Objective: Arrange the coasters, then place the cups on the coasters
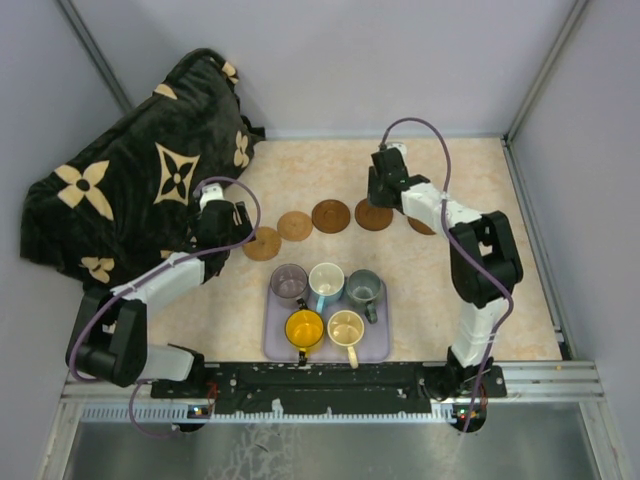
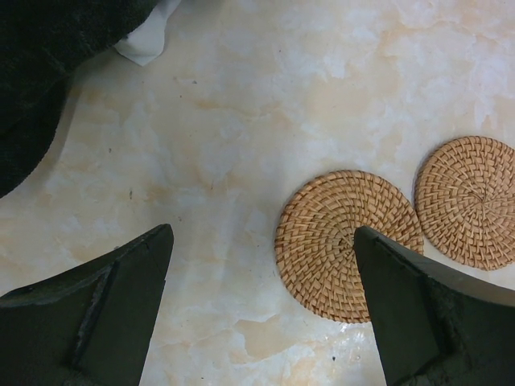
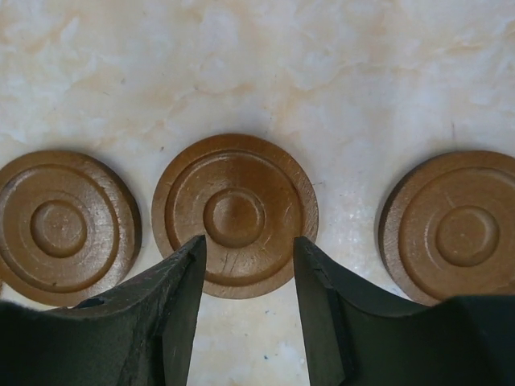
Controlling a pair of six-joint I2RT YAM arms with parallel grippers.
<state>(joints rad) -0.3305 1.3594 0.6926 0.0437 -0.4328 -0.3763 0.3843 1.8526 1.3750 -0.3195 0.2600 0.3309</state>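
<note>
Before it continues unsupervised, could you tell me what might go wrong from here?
The right gripper hangs open over the middle dark coaster, with neighbours close either side; a skewed descent might shove the row.
The left gripper has one finger over the woven coaster, which could slide into its neighbour.
The cups crowd the tray; lifting one may knock another.

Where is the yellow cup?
In the top view, the yellow cup sits on the lavender tray, near left corner, beside the cream cup and just in front of the purple cup.
</note>
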